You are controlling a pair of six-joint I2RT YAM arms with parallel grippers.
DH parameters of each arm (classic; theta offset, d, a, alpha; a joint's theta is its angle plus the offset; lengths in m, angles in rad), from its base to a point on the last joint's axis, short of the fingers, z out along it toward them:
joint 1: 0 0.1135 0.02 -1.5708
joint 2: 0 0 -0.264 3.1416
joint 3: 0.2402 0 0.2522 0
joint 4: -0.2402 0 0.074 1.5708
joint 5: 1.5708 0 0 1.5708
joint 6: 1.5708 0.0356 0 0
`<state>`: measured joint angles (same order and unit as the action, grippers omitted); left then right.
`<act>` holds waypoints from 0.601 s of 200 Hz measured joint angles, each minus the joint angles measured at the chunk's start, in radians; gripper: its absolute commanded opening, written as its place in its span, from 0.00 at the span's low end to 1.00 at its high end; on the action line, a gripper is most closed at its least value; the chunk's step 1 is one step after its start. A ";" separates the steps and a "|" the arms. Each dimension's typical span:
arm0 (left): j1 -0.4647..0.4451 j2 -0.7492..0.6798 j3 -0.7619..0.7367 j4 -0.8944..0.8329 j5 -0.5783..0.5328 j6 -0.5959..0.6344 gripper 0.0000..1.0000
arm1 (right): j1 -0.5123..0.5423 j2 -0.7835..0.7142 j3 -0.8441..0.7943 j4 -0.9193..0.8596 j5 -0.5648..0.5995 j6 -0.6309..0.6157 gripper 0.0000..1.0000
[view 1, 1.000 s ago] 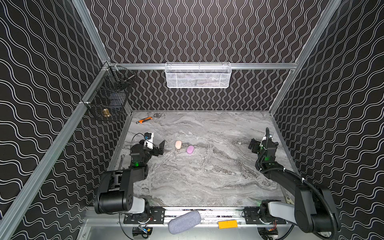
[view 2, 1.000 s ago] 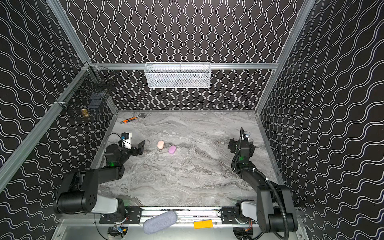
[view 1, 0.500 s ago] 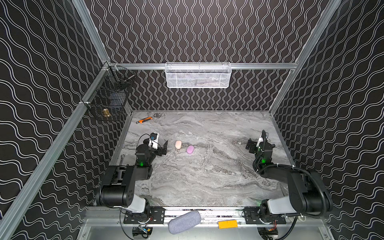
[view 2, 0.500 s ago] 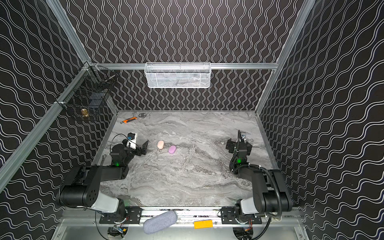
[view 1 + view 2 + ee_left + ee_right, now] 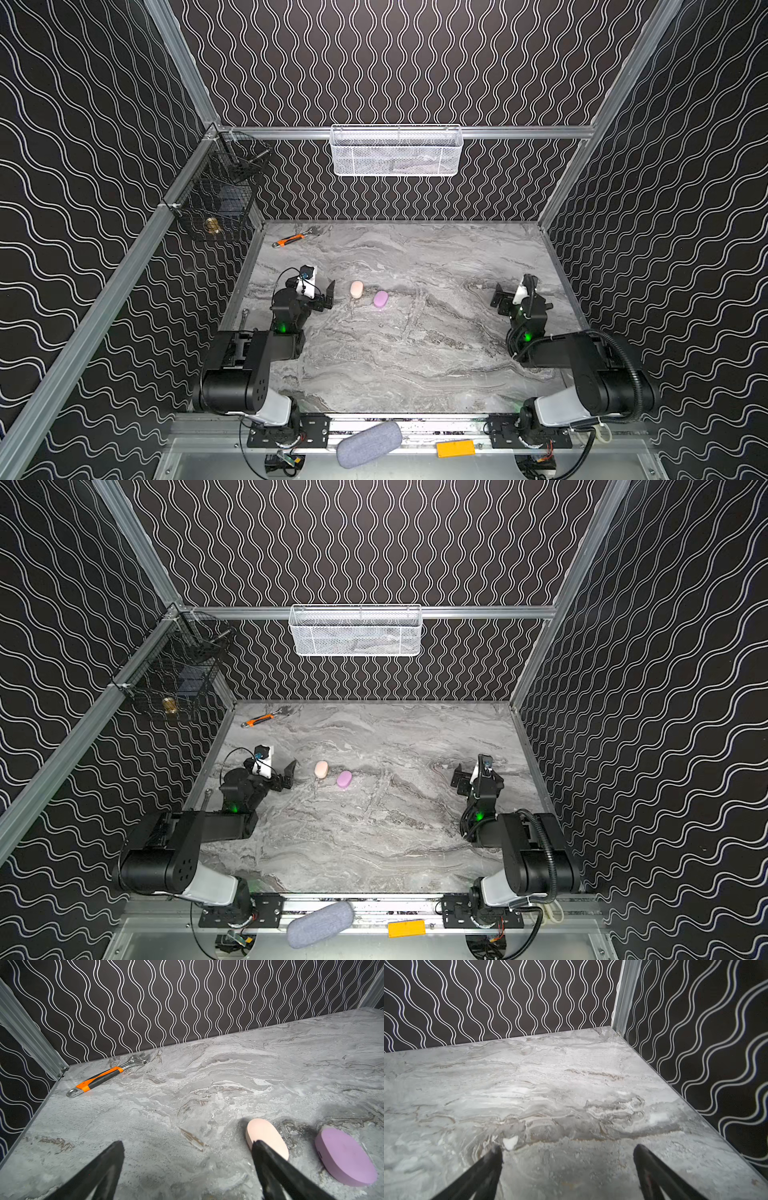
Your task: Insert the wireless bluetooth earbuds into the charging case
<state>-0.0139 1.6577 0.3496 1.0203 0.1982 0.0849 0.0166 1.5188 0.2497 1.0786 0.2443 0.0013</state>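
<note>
Charging cases: peach plastic oval (image 5: pixel 267 1136) and lilac plastic oval (image 5: pixel 345 1159), shut, side by side left of centre.
Left gripper (image 5: pixel 187 1144): spread wide, empty, near the peach oval.
Right gripper (image 5: pixel 568 1147): spread wide, empty.
Earbuds: none seen.
Risk: peach oval knocked aside by the near finger.

An orange-handled wrench (image 5: pixel 291 240) lies on the tabletop (image 5: pixel 415 353) near its far left corner; a white mesh basket (image 5: pixel 397 151) hangs behind.

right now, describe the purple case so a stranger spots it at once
On the marble table, left of centre, two pebble-shaped cases lie side by side. The lilac case is the right-hand one in both top views; the peach case is paler.
</note>
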 measured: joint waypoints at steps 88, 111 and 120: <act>0.000 -0.001 -0.002 0.002 -0.003 0.000 0.99 | -0.007 0.026 -0.008 0.093 -0.045 -0.010 1.00; 0.000 -0.001 -0.002 0.002 -0.003 0.000 0.99 | -0.008 0.026 -0.008 0.093 -0.045 -0.010 1.00; 0.000 -0.001 -0.002 0.002 -0.003 0.000 0.99 | -0.008 0.026 -0.008 0.093 -0.048 -0.010 1.00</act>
<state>-0.0139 1.6569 0.3473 1.0222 0.1951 0.0849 0.0082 1.5448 0.2420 1.1717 0.1959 -0.0086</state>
